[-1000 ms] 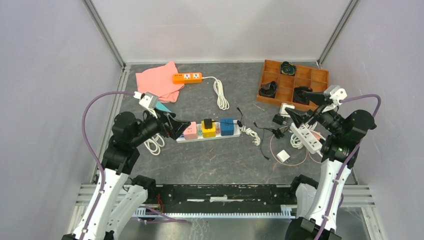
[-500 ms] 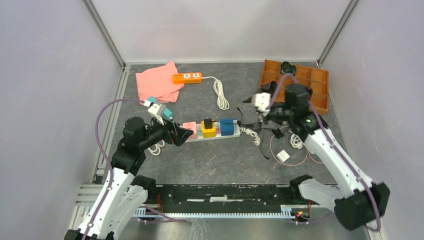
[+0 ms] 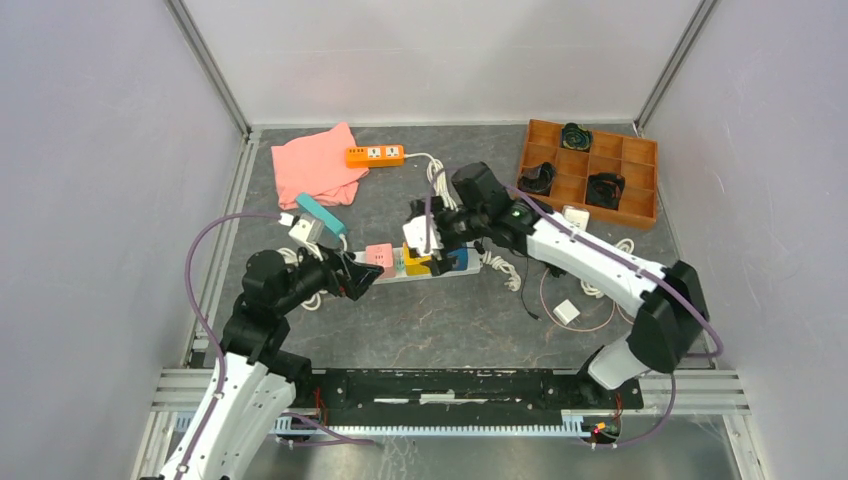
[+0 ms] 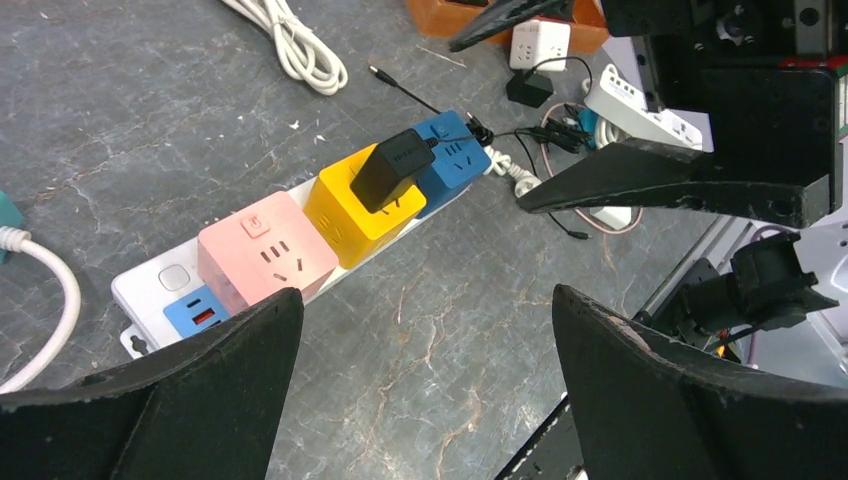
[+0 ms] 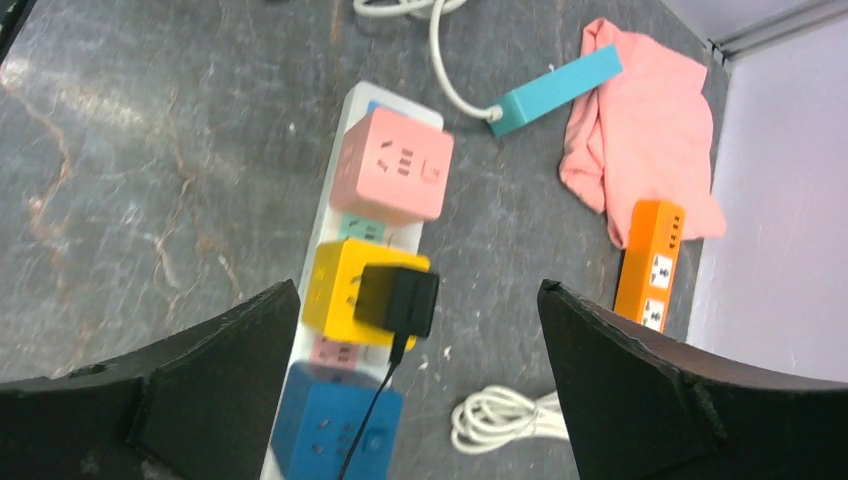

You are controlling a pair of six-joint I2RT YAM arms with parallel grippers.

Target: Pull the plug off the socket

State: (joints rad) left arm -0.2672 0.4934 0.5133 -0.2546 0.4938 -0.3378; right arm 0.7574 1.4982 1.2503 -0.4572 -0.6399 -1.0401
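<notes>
Two arms reach in from opposite sides over a grey, marble-veined table in the overhead view. The socket, a long white strip carrying blocky pastel cubes, lies near the table's middle, running left to right. The left gripper hovers at its pink end, fingers spread. The right gripper hangs over the yellow and blue cubes and covers the plug from this angle. Farther back lie a crumpled pink cloth, a short orange power strip with a coiled white cord, and an orange compartmented tray holding dark items.

From the left wrist the strip's glossy plastic shows clearly. A white base with a button and a small blue panel comes first, then the pink cube, the yellow cube and the blue cube. The plug, a matte black rectangular adapter, sits in the yellow cube, its thin black wire trailing past the blue one. The black wedge fingers stand far apart with nothing between them, short of the strip. Both of the right arm's fingers jut in from the right.

The right wrist looks down on the plug, centred between its own wide-spread fingers and apparently untouched. Here small green and pink outlet faces show between the cubes, and a teal block lies beside the cloth.
</notes>
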